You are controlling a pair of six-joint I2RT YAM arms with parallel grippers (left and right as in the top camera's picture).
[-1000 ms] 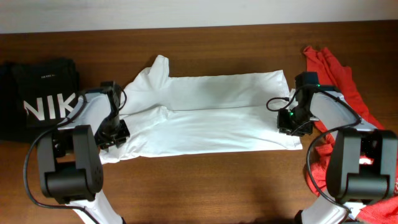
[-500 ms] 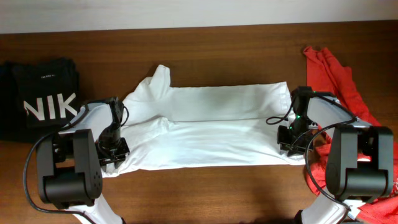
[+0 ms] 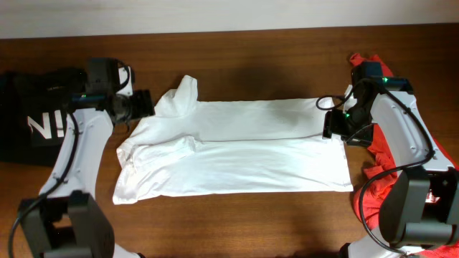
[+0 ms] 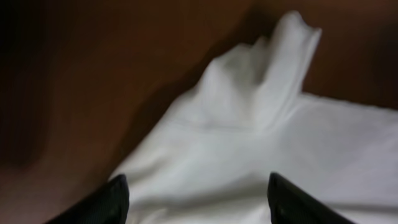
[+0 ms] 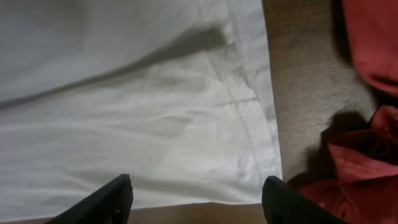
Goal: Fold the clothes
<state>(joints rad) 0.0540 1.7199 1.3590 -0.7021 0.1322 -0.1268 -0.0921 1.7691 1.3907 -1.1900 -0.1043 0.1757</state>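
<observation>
End of black T-shirt (image 3: pixel 27 94) lettering hidden by left arm (image 3: pixel 81 145)

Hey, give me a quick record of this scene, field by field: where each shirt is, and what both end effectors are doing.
white T-shirt: lying flat mid-table, lengthwise fold across it
black T-shirt: table's left side, white lettering
red T-shirt: crumpled, just beyond the white shirt's hem
left end effector: open, empty, over the white shirt's sleeve end
right end effector: open, empty, over the white shirt's hem corner
table: dark wood

Prob. lab rig, wood table (image 3: pixel 251 57), white wall (image 3: pixel 215 13)
</observation>
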